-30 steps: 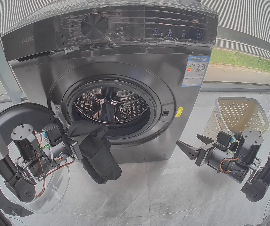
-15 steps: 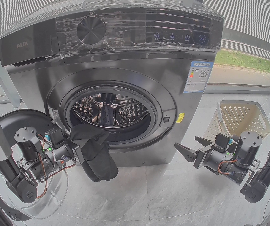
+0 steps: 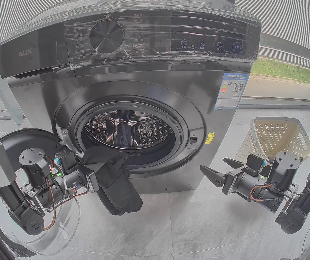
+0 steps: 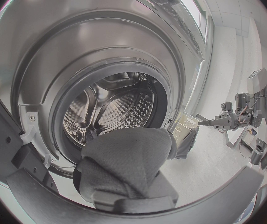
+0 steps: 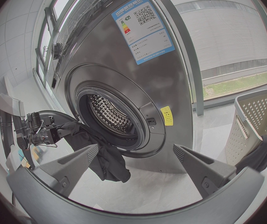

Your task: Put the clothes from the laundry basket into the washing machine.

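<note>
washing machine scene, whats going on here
The left gripper is shut on a dark garment at the lower rim of the open drum of the washing machine. Most of the cloth hangs outside, not yet in. The right gripper hovers open and empty in front of the laundry basket, where another dark piece hangs.

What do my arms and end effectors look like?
Left arm and right arm: dark grey, black cylindrical joints, pale grey upper links, orange-red cables, green wrist lights. The left end effector and right end effector are grey; the right's tapered fingers have ribbed pads.
</note>
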You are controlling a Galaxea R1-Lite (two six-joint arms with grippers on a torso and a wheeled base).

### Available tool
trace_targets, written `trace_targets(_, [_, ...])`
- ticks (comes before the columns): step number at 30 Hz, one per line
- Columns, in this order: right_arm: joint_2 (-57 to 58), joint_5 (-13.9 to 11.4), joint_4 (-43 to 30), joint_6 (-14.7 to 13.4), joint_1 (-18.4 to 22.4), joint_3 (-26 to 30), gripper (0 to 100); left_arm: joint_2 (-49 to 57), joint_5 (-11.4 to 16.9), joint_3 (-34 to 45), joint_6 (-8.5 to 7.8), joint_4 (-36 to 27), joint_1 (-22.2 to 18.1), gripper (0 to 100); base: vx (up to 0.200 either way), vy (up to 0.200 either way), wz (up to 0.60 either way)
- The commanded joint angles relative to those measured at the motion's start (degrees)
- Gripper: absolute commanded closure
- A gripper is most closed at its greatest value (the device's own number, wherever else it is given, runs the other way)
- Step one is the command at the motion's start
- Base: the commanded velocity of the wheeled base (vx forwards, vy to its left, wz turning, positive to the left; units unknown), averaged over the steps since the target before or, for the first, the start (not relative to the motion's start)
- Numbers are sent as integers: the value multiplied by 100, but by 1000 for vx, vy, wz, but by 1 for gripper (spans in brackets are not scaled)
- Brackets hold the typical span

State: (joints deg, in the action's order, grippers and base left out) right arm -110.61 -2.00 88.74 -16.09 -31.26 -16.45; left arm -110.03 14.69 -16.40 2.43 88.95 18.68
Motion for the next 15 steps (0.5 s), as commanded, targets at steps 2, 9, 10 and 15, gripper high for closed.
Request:
trace_targets(2, [-14,-2,3,1,-3,1,0,-18,-1,-13,-5,8,13,100,200,0,0])
trace_targets(9, [-5,-2,3,1,-135,19,0,-97,-1,-39,-23,17,22,100,29,0,0])
trace_targets(10, [4,-11,12,1,-311,115,0,-124,-1,-74,-93,8,57,100,0,0,0])
trace_targets(15, [48,33,12,62,-706,317,0,-300,-423,-74,-374,25,374,100,0,0,0])
